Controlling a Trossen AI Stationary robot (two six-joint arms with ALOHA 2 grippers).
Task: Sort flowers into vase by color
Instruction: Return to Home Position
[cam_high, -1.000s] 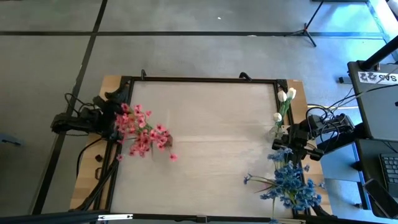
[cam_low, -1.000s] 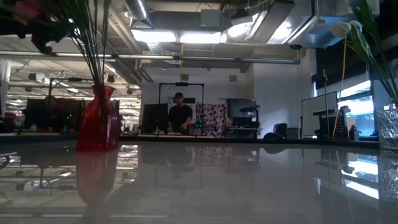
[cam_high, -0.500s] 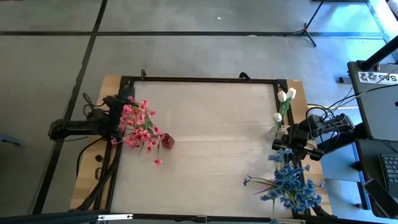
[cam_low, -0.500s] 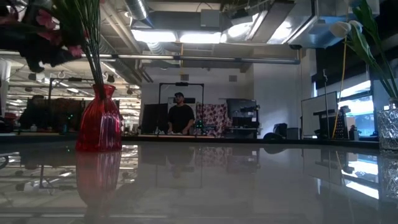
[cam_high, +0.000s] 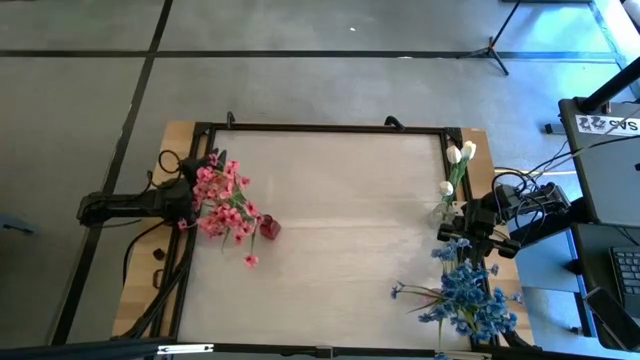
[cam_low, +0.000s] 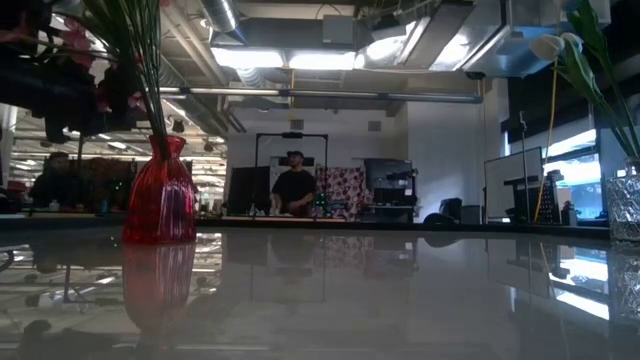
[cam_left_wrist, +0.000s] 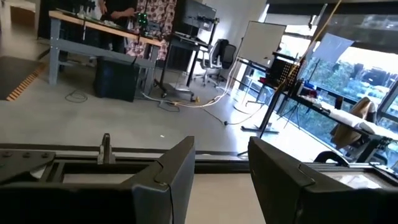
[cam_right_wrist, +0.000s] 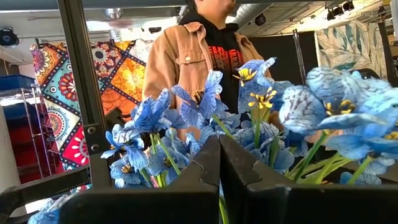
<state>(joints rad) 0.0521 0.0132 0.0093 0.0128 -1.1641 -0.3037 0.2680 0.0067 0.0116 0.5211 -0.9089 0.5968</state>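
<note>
Left claw, parted and empty, hangs over the surface's left edge with the pink flowers in their red vase just inboard, so its way home looks to be outward; right claw, closed, waits beside the blue flowers.

table middle free, flowers at sides

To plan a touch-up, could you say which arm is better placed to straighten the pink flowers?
Left: the left gripper, open, is beside the pink flowers; the right gripper is opposite, by blue flowers.
</note>
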